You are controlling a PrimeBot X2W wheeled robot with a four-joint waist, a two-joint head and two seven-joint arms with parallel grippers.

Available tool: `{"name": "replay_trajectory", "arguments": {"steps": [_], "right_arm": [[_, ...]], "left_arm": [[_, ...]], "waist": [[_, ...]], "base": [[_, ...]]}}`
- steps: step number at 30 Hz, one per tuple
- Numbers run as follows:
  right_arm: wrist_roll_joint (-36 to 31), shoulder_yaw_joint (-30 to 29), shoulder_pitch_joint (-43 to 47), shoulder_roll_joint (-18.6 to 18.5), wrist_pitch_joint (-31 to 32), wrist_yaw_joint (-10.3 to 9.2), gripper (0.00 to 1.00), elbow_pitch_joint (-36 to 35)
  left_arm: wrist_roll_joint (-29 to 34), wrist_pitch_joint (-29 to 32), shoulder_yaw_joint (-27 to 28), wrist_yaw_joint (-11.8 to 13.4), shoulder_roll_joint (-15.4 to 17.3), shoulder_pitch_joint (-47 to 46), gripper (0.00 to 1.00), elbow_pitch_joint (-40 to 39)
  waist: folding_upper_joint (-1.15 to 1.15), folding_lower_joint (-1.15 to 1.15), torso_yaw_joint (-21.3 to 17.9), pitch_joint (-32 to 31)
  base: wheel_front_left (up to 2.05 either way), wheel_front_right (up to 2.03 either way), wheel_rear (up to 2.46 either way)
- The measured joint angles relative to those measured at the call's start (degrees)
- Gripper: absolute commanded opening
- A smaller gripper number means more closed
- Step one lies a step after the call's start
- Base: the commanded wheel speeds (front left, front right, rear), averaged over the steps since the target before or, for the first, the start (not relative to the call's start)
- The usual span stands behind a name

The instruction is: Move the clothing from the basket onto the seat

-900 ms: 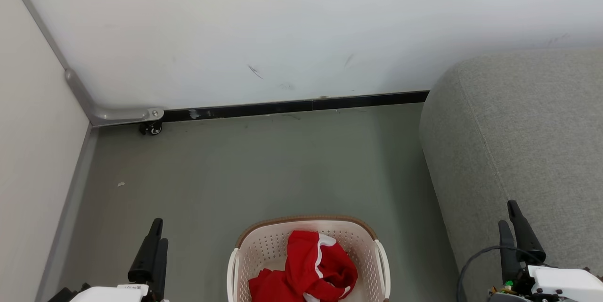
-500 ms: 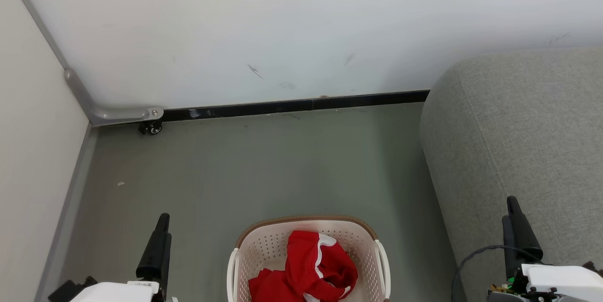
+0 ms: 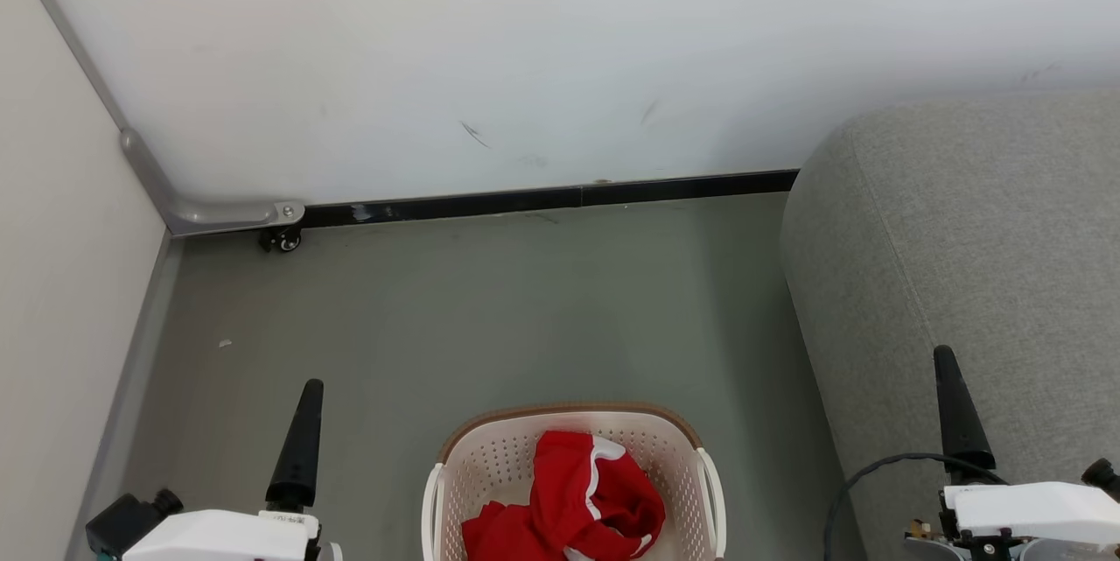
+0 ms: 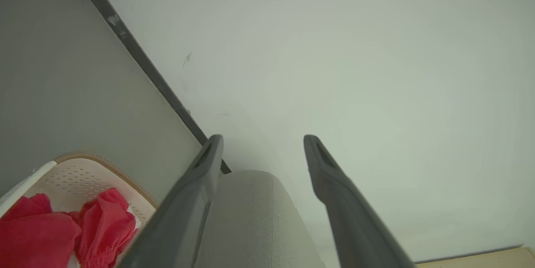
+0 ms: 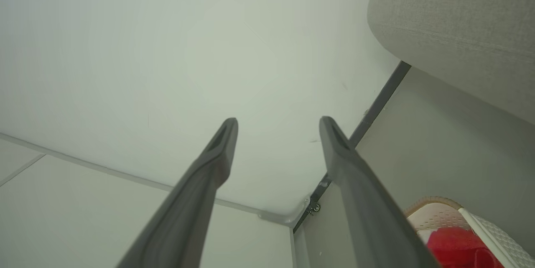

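Floor: plain grey-green floor (image 3: 490, 307) is carrying everything.
Near edge: cream-white perforated plastic laundry basket (image 3: 569, 409) is sitting on it.
Right: large light grey fabric sofa seat (image 3: 962, 220) is standing near it.
Far corner: small black caster wheel (image 3: 282, 239) is resting.
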Motion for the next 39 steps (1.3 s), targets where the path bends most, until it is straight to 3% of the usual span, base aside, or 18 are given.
{"name": "replay_trajectory", "arguments": {"steps": [6,20,25,39], "right_arm": [[-6.0,-0.1,0.0,0.0,-1.1,0.0,1.0,-0.5],[-19.8,0.3,0.3,0.0,-3.9,0.0,1.0,-1.9],[-24.6,0.5,0.6,0.0,-4.7,0.0,1.0,-2.1],[-38.3,0.7,1.6,0.0,-7.5,0.0,1.0,-1.9]], "left_arm": [[7.3,-1.4,-0.9,0.5,0.1,0.0,1.0,-1.7],[26.1,-4.2,-4.4,2.2,1.7,0.0,1.0,-4.4],[33.0,-5.1,-6.3,2.7,2.0,0.0,1.0,-5.3],[49.9,-8.1,-10.6,5.2,2.5,0.0,1.0,-6.5]], "waist": [[0.0,-0.03,0.0,-0.2],[0.0,-0.7,0.2,-0.2],[0.0,-0.84,0.2,-0.1],[0.0,-0.93,0.3,0.2]], "base": [[0.0,0.0,0.0],[0.0,0.0,0.0],[0.0,0.0,0.0],[0.0,0.0,0.0]]}}
